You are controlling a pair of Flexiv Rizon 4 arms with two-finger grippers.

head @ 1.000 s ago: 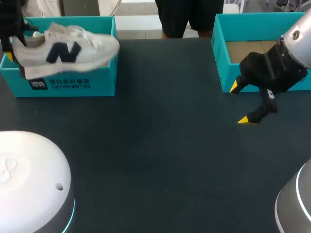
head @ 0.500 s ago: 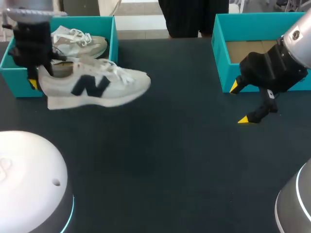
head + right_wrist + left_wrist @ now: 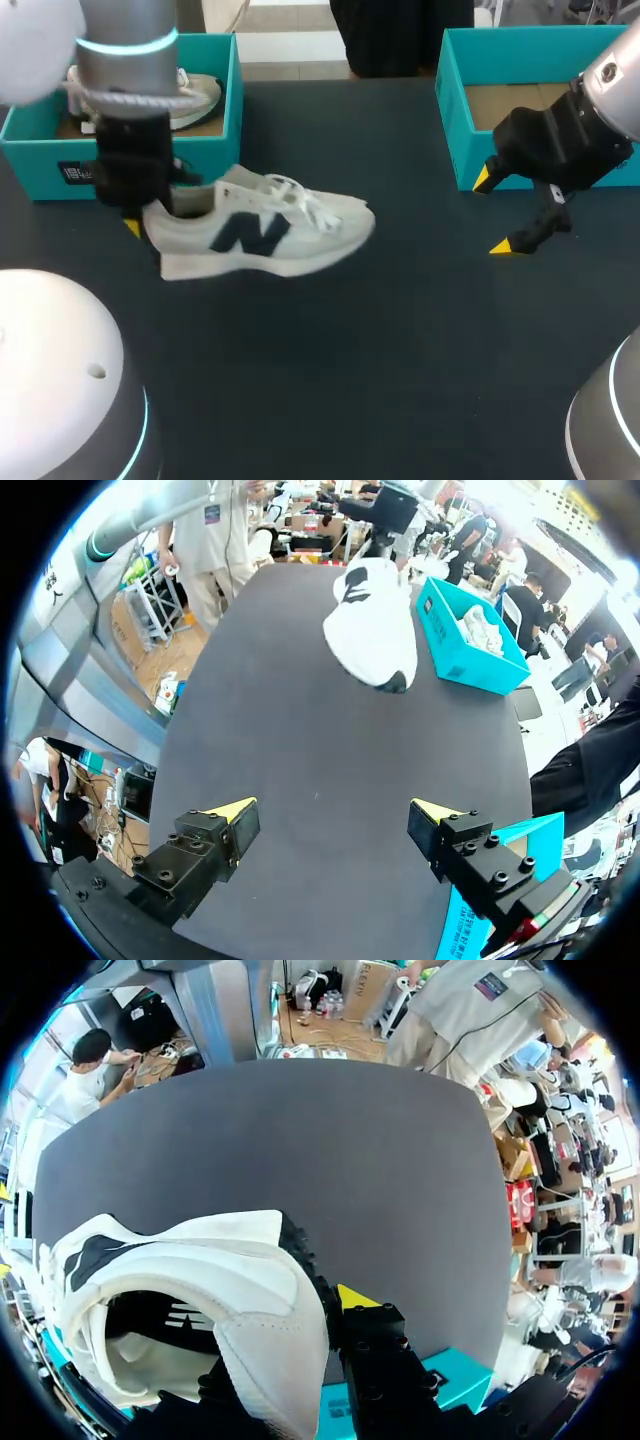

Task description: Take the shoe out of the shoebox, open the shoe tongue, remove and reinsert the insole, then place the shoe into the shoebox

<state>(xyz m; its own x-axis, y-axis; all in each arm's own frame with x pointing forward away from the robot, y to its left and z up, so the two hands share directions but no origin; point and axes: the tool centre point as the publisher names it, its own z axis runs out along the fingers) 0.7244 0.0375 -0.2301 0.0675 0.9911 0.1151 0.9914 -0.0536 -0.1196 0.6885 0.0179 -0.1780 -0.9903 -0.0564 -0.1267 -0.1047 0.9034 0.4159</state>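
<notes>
My left gripper (image 3: 140, 222) is shut on the heel of a white shoe (image 3: 262, 236) with a dark letter on its side, holding it over the dark table, toe toward the middle. In the left wrist view the heel wall (image 3: 270, 1310) sits against one yellow-tipped finger (image 3: 350, 1297); the other finger is hidden inside the shoe. The teal shoebox (image 3: 215, 120) stands behind at the far left with a second white shoe (image 3: 195, 95) in it. My right gripper (image 3: 497, 212) is open over the table's right side, with nothing between its fingers (image 3: 333, 815). Far ahead of it is the held shoe (image 3: 372, 625).
A second teal box (image 3: 455, 110) with a bare cardboard floor stands at the far right, just behind my right gripper. The shoebox (image 3: 455, 640) is also seen from the right wrist, beside the held shoe. The dark tabletop (image 3: 330, 360) spreads across the middle and front.
My left arm has carried the shoe from above the shoebox out toward the front and middle of the table. The right arm has not moved.
</notes>
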